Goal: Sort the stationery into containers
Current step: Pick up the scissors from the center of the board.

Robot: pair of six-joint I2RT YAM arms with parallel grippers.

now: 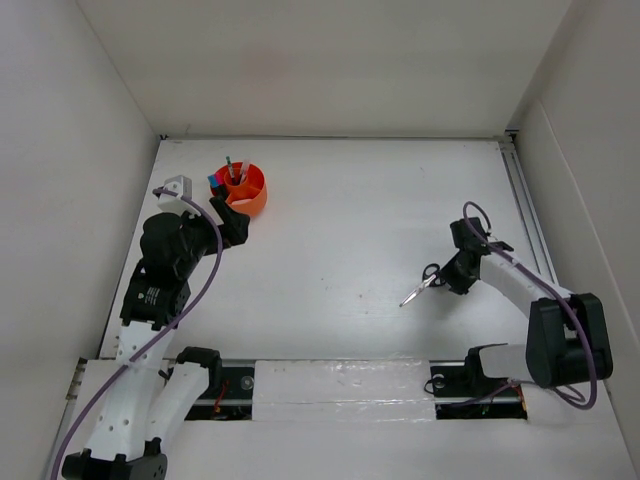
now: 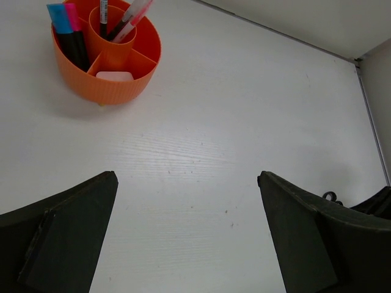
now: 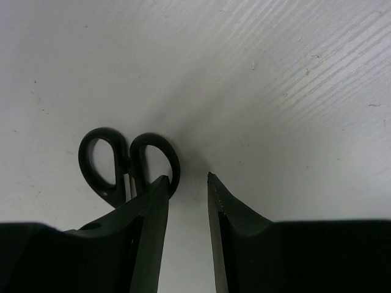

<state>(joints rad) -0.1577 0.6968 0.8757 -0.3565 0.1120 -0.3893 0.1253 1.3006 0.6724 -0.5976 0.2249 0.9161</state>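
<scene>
Black-handled scissors (image 1: 422, 284) lie flat at 4 o'clock on the worktop (image 1: 340, 230), their loops just at 9 o'clock of the right claw (image 3: 186, 178), which stands narrow with nothing in its gap, while the orange organiser (image 1: 250, 205) sits at 10 o'clock beside the wide-spread, empty left claw (image 2: 187, 177).

scissors (image 3: 126, 160) with blades hidden under a finger of the right gripper (image 3: 187, 177), grip on them unclear, ahead of the left gripper (image 2: 187, 177) the organiser (image 2: 116, 91) with far rim cropped, pink pen (image 2: 135, 13) with end cropped

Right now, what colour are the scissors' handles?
Black: the scissors' handles show best in the right wrist view.
</scene>
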